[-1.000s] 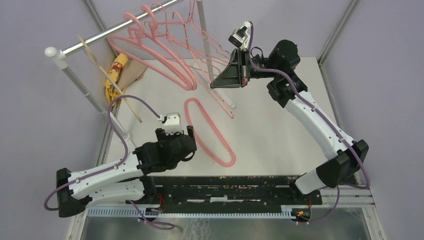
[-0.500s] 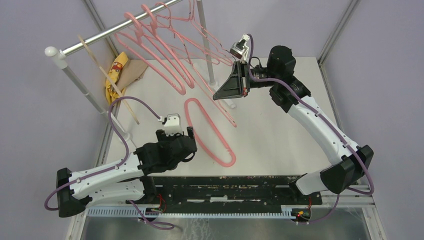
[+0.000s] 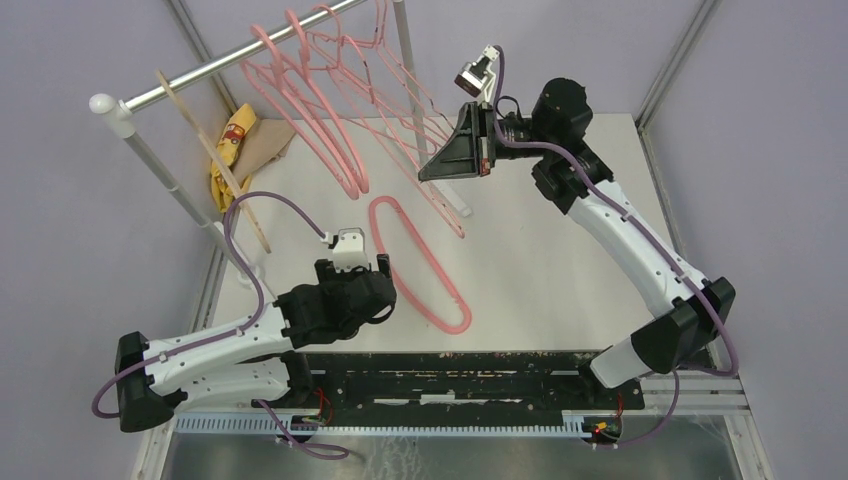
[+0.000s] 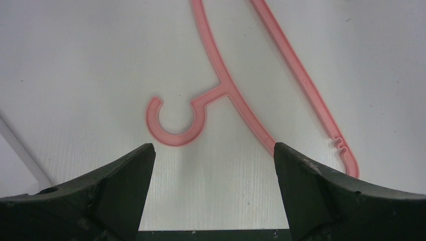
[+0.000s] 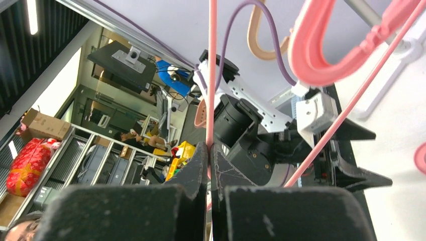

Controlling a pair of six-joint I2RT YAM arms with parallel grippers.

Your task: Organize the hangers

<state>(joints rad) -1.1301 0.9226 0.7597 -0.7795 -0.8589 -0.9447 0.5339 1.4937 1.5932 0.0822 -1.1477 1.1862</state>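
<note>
Several pink hangers (image 3: 330, 90) hang on the silver rail (image 3: 210, 72) at the back left, thin wire ones and thicker plastic ones. A beige hanger (image 3: 215, 160) hangs at the rail's left end. One thick pink plastic hanger (image 3: 425, 265) lies flat on the table; its hook (image 4: 176, 118) shows just ahead of my left gripper (image 4: 213, 155), which is open and empty above the table. My right gripper (image 3: 430, 170) is raised near the rail and shut on a thin pink wire hanger (image 5: 212, 75), whose wire runs straight up from between the jaws.
A yellow and tan cloth (image 3: 240, 145) lies under the rail at the back left. The rail's white upright post (image 3: 412, 90) stands close to my right gripper. White table top (image 3: 560, 250) stretches to the right.
My right gripper has barely moved with the wire hanger. The hung hangers have swung left. The left arm has barely moved.
</note>
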